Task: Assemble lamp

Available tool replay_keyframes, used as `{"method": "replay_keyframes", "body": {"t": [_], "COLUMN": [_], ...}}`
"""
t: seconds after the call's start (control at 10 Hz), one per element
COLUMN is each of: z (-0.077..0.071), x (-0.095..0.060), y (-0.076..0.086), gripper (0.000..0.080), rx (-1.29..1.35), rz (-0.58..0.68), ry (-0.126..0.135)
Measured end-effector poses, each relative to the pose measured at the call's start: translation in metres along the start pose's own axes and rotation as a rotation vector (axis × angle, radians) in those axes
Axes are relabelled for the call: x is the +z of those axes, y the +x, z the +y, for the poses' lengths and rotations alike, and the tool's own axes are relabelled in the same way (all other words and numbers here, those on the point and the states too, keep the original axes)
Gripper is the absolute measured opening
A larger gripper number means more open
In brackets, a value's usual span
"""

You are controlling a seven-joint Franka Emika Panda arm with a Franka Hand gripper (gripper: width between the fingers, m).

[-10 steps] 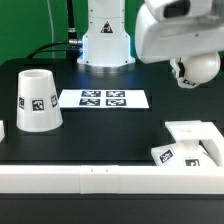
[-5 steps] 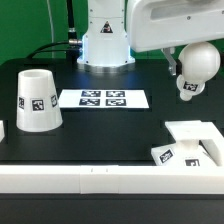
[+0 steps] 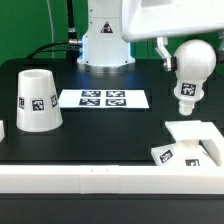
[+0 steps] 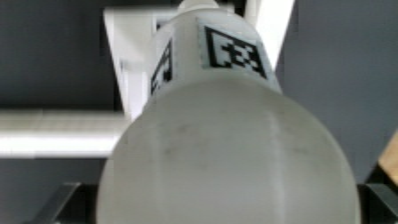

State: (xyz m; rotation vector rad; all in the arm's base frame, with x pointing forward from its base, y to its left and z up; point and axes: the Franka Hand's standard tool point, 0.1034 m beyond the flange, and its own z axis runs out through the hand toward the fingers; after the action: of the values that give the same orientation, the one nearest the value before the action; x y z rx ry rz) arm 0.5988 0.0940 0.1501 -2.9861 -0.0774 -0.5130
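There's the bulb (image 3: 190, 65), up in the air off the exterior view's right of the marker board (image 3: 103, 99), hanging under the arm (image 3: 165, 18) with its neck pointing straight down at the bench (image 3: 110, 135). From the exterior view you can see only one finger, at the globe's left; the round globe covers the other. The wrist view fills that in: the bulb (image 4: 205, 130) takes up the middle of the picture, globe closest and neck running away. Dark finger parts peek out on either side of the globe, so the jaws are clamped on the bulb. That view also gives a clear look at the square tag (image 4: 235, 50) on the neck, which is plain to see from outside too.

The exterior view alone shows the rest. The shade (image 3: 37, 100) stands wide end down on the bench, just off the marker board's left end, toward the exterior view's left. The base (image 3: 192, 130) lies beyond the marker board's right end and nearer the camera, almost under the hanging neck and not touching it.

A second ago the bulb sat lower, tucked under the arm. Half a second ago its neck was slanted. Now it has come higher and hangs plumb. The shade, the base and the marker board haven't budged.
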Motion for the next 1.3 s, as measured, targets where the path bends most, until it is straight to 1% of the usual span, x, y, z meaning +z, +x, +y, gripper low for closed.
{"method": "replay_keyframes", "body": {"t": [0.1, 0.4, 0.6, 0.7, 0.8, 1.0, 1.2, 1.3], "z": [-0.002, -0.002, 0.002, 0.004, 0.008, 0.012, 0.012, 0.012], "x": [-0.002, 0.000, -0.002, -0.008, -0.013, -0.019, -0.018, -0.017], "y": [0.006, 0.004, 0.005, 0.011, 0.020, 0.037, 0.037, 0.039], "gripper": [0.0576, 0.0576, 0.0576, 0.0576, 0.0576, 0.0576, 0.0576, 0.0576], "rx": [-0.003, -0.002, -0.029, -0.042, -0.052, -0.056, -0.056, -0.057], "rz": [0.036, 0.030, 0.032, 0.025, 0.034, 0.040, 0.051, 0.085], "ry": [-0.001, 0.000, -0.003, -0.004, -0.006, -0.004, -0.005, -0.009]}}
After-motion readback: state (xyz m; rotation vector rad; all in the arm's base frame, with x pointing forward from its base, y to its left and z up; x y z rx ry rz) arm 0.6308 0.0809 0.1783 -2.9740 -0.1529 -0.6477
